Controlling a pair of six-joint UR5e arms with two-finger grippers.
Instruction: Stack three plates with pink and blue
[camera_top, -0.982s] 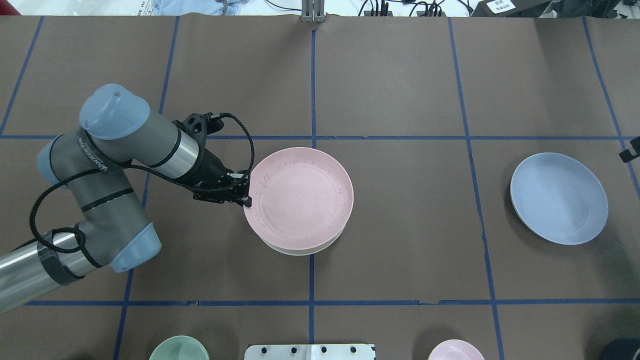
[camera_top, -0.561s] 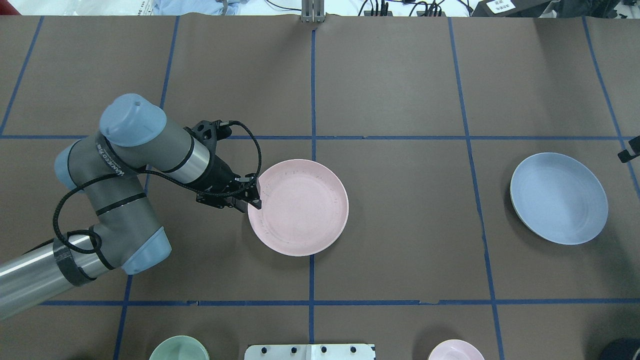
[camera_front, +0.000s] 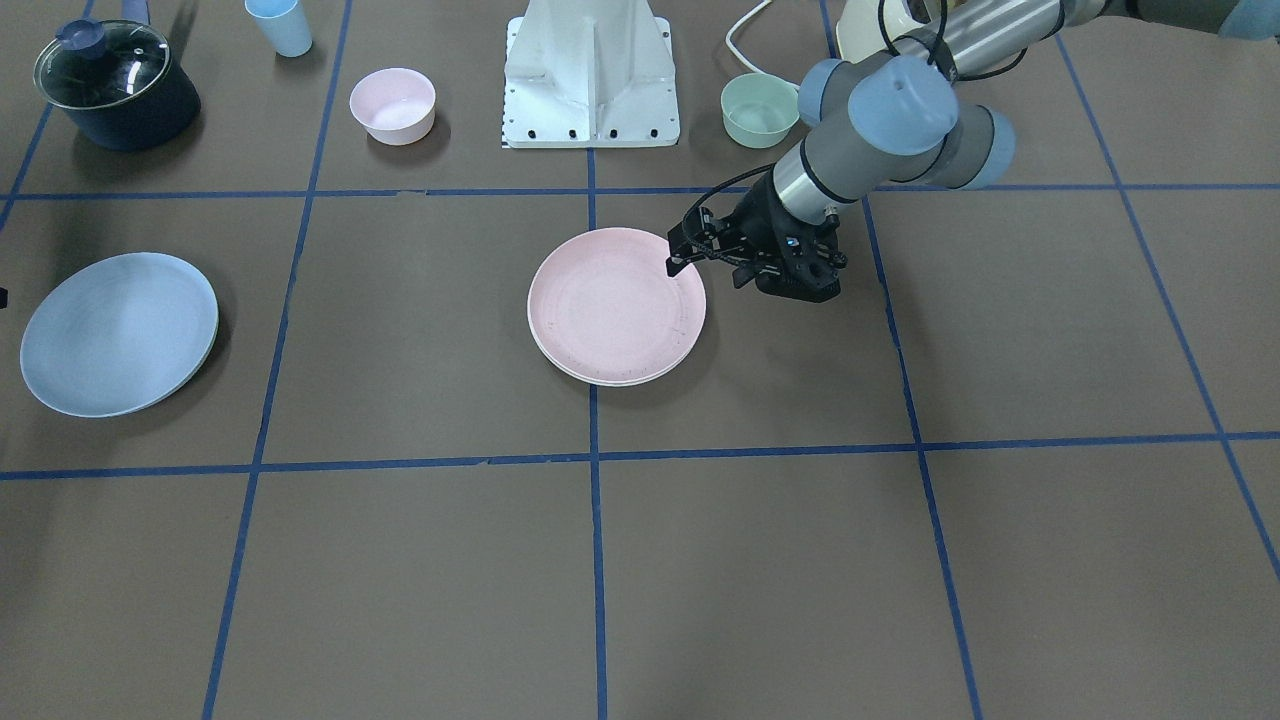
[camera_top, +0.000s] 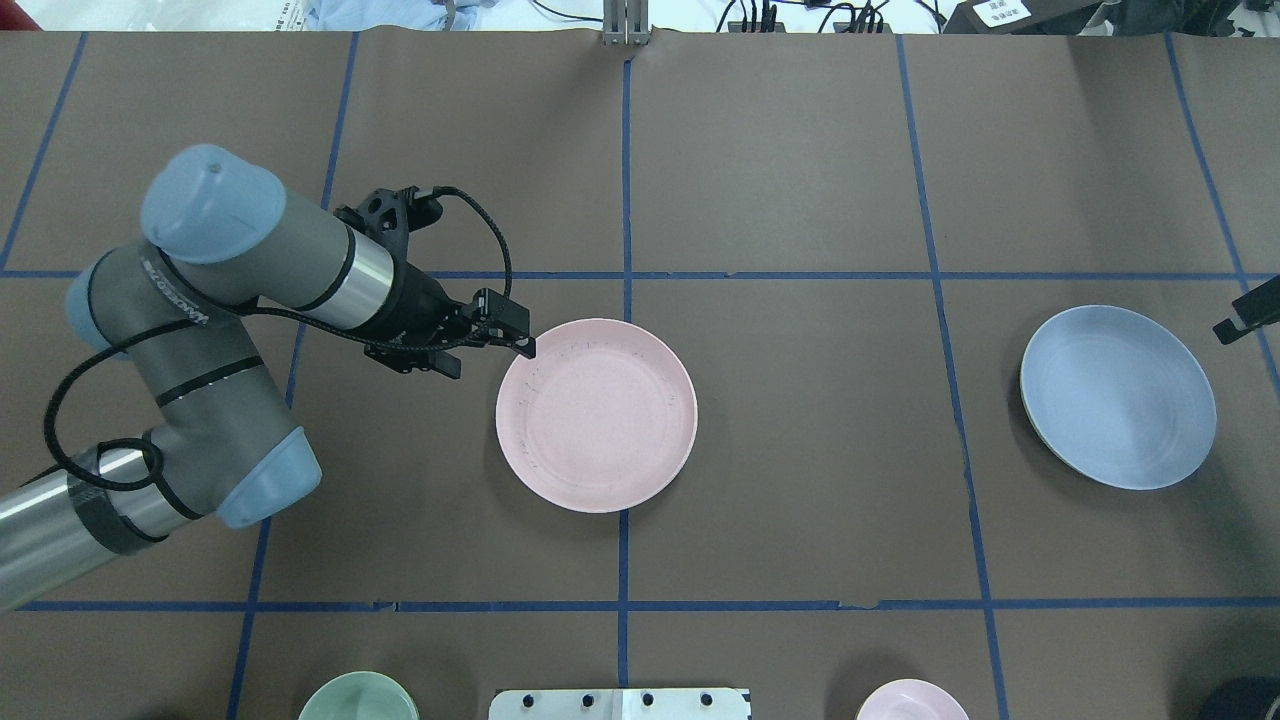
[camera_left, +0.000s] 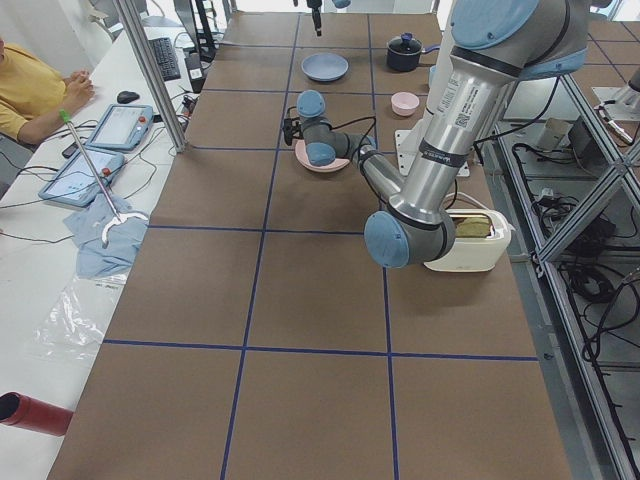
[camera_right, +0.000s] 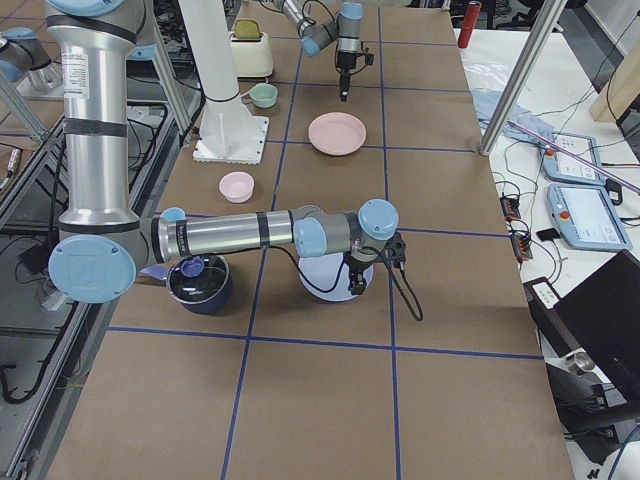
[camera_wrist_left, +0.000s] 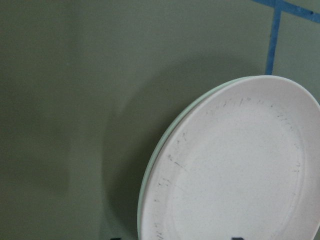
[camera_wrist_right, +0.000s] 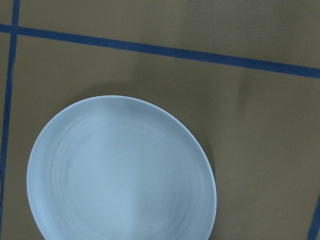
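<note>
- The pink plate (camera_top: 596, 415) lies at the table's centre, on top of the cream plate (camera_front: 612, 382), whose rim peeks out beneath it.
- The left gripper (camera_top: 495, 345) hovers at the pink plate's 10 o'clock edge in the overhead view, jaws spread, holding nothing.
- The blue plate (camera_top: 1118, 397) rests well apart, at 3 o'clock from that stack.
- The right gripper (camera_right: 352, 283) hangs over the blue plate; its jaws stand open.

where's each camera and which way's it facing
Front-facing: opposite the robot, looking down; left arm at right.
Overhead: behind robot, looking down; left arm.
Exterior left: robot's left end; left arm near.
Exterior right: opposite end; right arm near.
Left wrist: down onto pale pink round plastic plate.
Right wrist: down onto light blue round plastic plate; neither shows arm.
Overhead and front-facing share both plates.
</note>
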